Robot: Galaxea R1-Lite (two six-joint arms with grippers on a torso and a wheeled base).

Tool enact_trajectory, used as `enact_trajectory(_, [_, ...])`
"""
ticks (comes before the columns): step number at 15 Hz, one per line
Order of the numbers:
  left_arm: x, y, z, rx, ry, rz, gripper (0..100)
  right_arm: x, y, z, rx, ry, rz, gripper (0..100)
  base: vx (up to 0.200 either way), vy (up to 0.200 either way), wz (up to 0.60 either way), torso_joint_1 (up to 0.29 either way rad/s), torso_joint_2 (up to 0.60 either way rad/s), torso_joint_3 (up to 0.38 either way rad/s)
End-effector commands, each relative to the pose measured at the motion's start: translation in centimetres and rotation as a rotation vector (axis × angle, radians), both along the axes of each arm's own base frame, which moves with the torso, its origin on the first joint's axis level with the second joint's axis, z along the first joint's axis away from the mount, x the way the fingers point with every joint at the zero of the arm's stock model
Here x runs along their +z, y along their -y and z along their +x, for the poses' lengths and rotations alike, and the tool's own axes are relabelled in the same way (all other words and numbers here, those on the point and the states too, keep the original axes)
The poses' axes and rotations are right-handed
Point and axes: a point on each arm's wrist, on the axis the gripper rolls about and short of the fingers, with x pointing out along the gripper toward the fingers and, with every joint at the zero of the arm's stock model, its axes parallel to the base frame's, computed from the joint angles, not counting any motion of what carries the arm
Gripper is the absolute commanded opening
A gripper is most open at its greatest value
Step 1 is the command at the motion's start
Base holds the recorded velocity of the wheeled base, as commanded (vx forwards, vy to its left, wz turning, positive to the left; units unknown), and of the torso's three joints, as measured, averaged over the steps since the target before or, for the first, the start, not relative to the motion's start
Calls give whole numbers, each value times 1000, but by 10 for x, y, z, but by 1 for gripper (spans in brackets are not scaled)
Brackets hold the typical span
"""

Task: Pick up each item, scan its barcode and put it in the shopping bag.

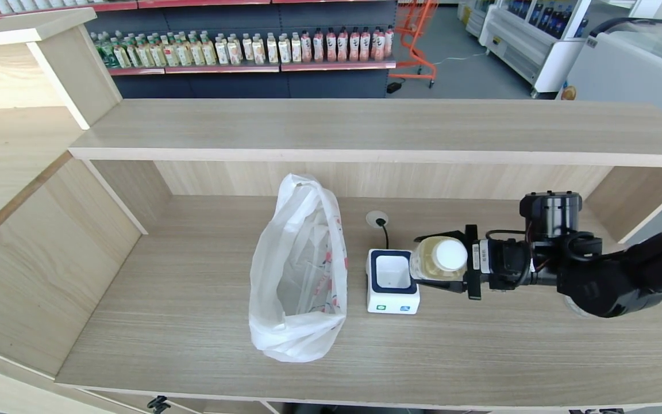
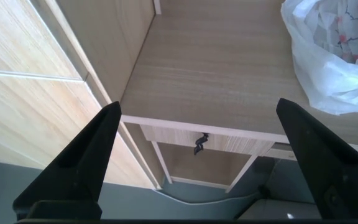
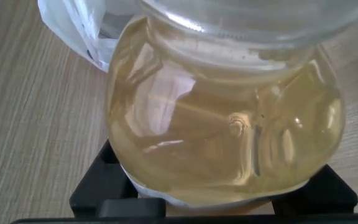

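The right gripper (image 1: 431,260) is clamped on a bottle (image 1: 449,255) of yellowish liquid with a white cap, holding it just beside the right edge of the scanner (image 1: 392,282), slightly above the counter (image 1: 480,345). The white bag (image 1: 299,270) stands open on the scanner's left, close to it. The left gripper (image 2: 199,106) hangs over the counter's near edge with its fingers wide apart, holding nothing.
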Motion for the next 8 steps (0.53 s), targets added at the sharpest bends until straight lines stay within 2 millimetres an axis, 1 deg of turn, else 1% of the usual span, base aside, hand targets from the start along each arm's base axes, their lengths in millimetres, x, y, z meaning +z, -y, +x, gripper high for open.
enact_trajectory(1, [0,0,0,1,0,0,100,-16,-5,13,18,-19,-6,0,0,0,0,0,0,0])
enact_trajectory(5, [0,0,0,1,0,0,100,-23,-27,33,69,15,10,0,0,0,0,0,0,0])
enact_trajectory(8, [0,0,0,1,0,0,100,-30,-33,44,86,20,13,0,0,0,0,0,0,0])
